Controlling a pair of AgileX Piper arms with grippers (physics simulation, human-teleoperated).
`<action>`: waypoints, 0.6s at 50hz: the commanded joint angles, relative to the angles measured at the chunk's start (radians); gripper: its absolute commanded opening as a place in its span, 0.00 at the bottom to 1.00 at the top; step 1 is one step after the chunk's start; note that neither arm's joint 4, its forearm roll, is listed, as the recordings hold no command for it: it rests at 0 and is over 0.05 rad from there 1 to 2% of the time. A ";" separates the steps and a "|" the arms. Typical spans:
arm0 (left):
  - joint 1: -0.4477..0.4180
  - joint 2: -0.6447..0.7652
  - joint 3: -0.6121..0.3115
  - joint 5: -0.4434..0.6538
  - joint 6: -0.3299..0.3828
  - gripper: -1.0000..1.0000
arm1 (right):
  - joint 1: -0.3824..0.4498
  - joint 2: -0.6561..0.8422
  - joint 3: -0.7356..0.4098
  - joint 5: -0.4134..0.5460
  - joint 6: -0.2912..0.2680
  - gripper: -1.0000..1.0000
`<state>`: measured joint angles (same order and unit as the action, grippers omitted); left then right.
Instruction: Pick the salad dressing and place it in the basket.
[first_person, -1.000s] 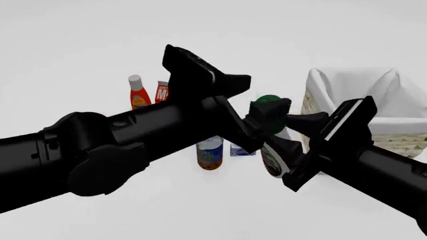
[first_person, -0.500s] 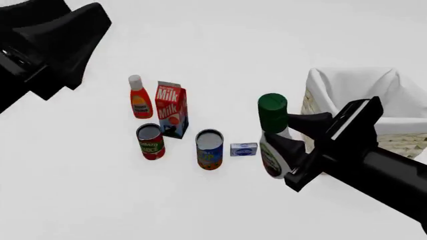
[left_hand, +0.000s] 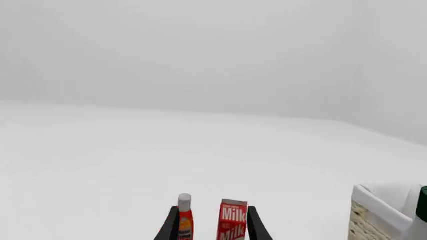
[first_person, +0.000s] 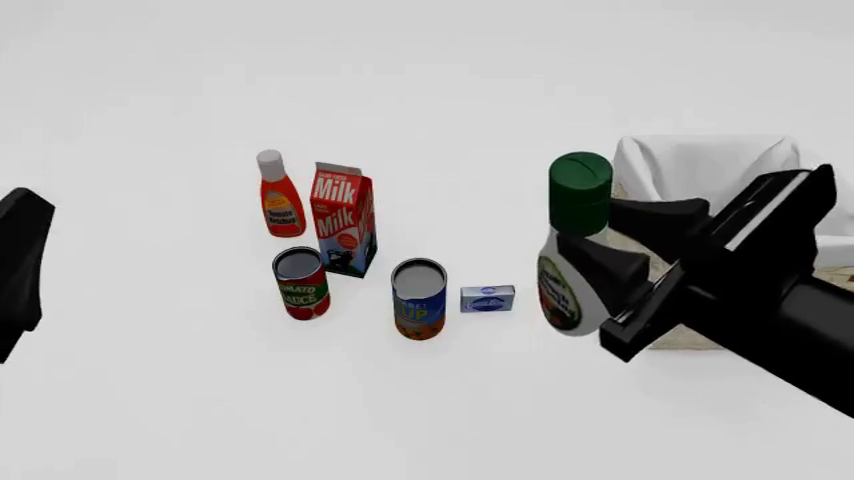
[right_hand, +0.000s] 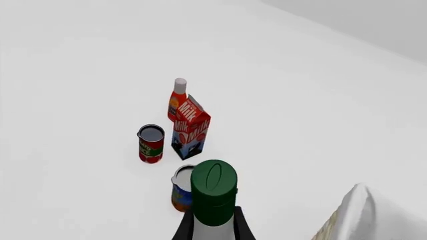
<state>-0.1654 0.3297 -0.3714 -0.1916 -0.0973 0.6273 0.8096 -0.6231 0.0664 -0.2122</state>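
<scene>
The salad dressing (first_person: 566, 285), a white curvy bottle with a dark green cap (first_person: 581, 188), hangs above the table just left of the basket (first_person: 694, 165). My right gripper (first_person: 597, 238) is shut on its neck and upper body. In the right wrist view the green cap (right_hand: 213, 191) stands between the two fingers (right_hand: 183, 231). The basket is wicker with white cloth folded over its rim, and it also shows in the left wrist view (left_hand: 373, 212). My left gripper (left_hand: 212, 222) is open and empty. Only a black piece of the left arm (first_person: 19, 268) shows at the front view's left edge.
On the table to the left stand a red bottle with a white cap (first_person: 279, 195), a milk carton (first_person: 343, 217), a red can (first_person: 302, 283), a blue-orange can (first_person: 419, 299) and a small blue box (first_person: 487, 299).
The left arm has pulled back from the middle to the far left edge. The right gripper has carried the salad dressing up and to the right, closer to the basket.
</scene>
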 joint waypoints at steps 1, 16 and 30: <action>0.115 -0.108 0.136 0.002 -0.014 1.00 | -0.042 -0.029 -0.055 0.019 0.021 0.00; 0.160 -0.074 0.254 -0.048 -0.025 1.00 | -0.153 -0.038 -0.166 0.039 0.020 0.00; 0.174 -0.054 0.276 -0.050 -0.032 1.00 | -0.272 0.028 -0.287 0.028 0.029 0.00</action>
<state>-0.0065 0.2705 -0.1225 -0.2397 -0.1203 0.4333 0.8043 -0.8267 0.1002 -0.2038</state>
